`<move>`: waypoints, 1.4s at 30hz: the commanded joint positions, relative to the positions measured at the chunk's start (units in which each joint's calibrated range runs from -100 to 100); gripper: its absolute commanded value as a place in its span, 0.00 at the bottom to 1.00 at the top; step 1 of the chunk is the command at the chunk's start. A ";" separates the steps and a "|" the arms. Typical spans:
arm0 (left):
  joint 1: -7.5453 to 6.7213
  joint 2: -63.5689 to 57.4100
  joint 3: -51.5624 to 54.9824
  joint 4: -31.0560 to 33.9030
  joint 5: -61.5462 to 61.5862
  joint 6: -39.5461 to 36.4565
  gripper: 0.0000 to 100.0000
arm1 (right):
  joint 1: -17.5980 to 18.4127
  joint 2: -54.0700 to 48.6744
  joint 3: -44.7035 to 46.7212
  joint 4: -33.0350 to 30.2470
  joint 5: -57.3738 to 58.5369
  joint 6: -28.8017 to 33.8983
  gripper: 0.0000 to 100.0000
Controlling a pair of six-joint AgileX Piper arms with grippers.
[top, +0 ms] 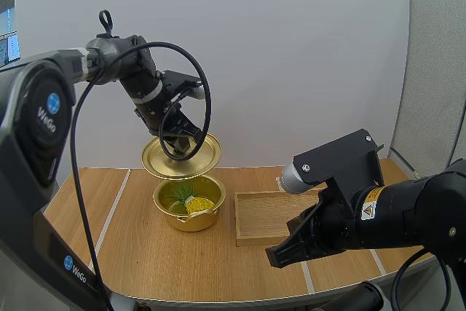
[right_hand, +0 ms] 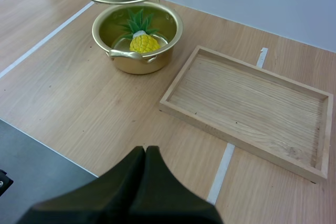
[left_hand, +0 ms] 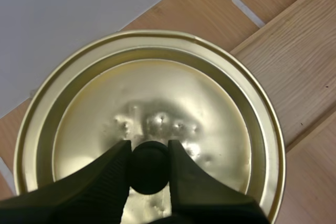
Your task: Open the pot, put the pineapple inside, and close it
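A: Where is the round golden metal lid (top: 182, 156) to be found?

B: It is held up by its black knob (left_hand: 149, 167), which is pinched between the two fingers of the left gripper (top: 177, 136). In the high view it is seen left of centre, slightly tilted, just above the golden metal pot (top: 191, 221) with side handles. A gap is left between lid and rim.

A: And the yellow toy pineapple (right_hand: 143, 43) with green leaves?

B: It is laid on its side on the floor of the open pot, partly under the raised lid.

A: How is the right gripper (top: 280, 256) seen?

B: It is clenched on nothing, its fingers pressed together into one dark wedge. In the high view it is placed at lower right, above the near part of the light wooden table (top: 145, 253). It is just in front of the shallow rectangular wooden tray (top: 266, 216).

A: How is the tray set against the pot?

B: It is laid flat to the right of the pot, near it but not touching.
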 commanded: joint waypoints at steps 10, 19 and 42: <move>-0.01 2.76 11.56 -4.28 -8.39 3.45 0.00 | -0.25 -0.47 0.18 0.05 0.00 -0.57 0.00; -0.01 2.82 13.01 -4.28 -16.39 4.25 0.00 | -0.25 -0.47 0.18 0.05 0.00 -0.57 0.00; -0.01 8.27 13.01 -4.47 -21.97 4.57 0.00 | -0.25 -0.47 0.18 0.05 0.00 -0.57 0.00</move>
